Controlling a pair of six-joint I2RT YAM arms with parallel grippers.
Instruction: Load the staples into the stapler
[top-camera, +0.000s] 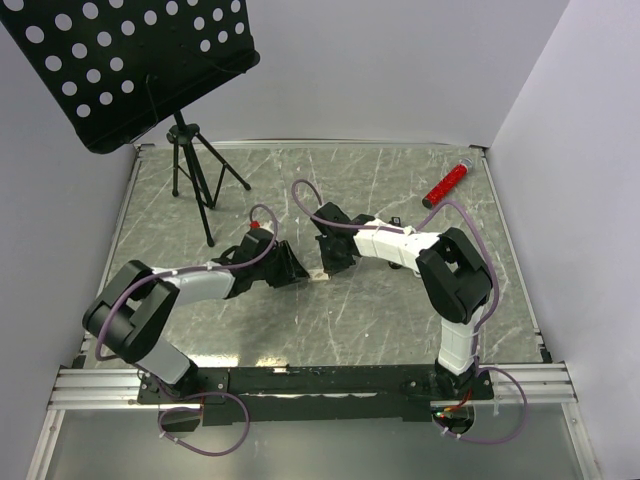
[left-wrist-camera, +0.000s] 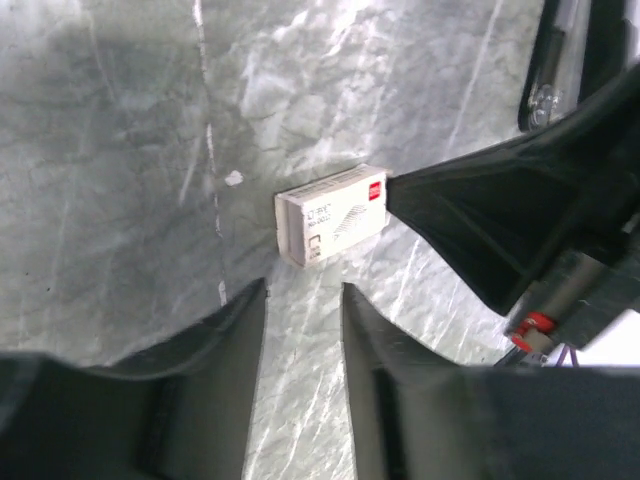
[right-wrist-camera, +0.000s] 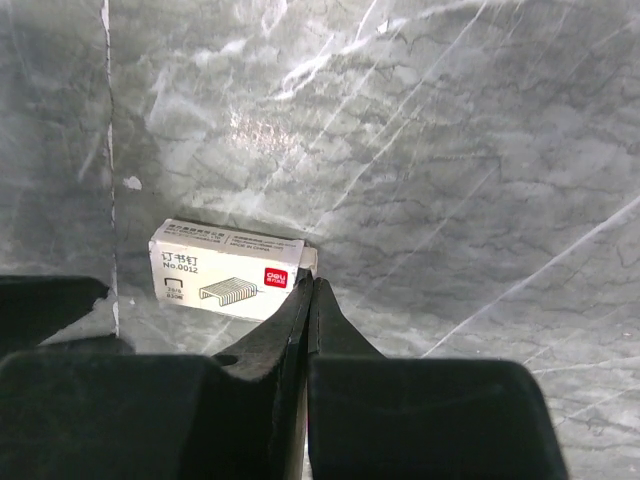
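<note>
The staples box (left-wrist-camera: 333, 214), small and cream with a red logo, lies flat on the marbled table; it also shows as a pale speck (top-camera: 318, 277) between the two grippers. My left gripper (left-wrist-camera: 303, 300) is open just short of the box, nothing between its fingers. My right gripper (right-wrist-camera: 312, 284) is shut, its tips pressed against the flap end of the staples box (right-wrist-camera: 225, 270); whether they pinch the flap is unclear. A slim black bar with a silvery spot (left-wrist-camera: 545, 75) peeks out behind the right gripper; I cannot tell if it is the stapler.
A red cylinder (top-camera: 446, 184) lies at the back right. A black music stand (top-camera: 130, 60) on a tripod (top-camera: 195, 175) occupies the back left. White walls enclose the table on three sides.
</note>
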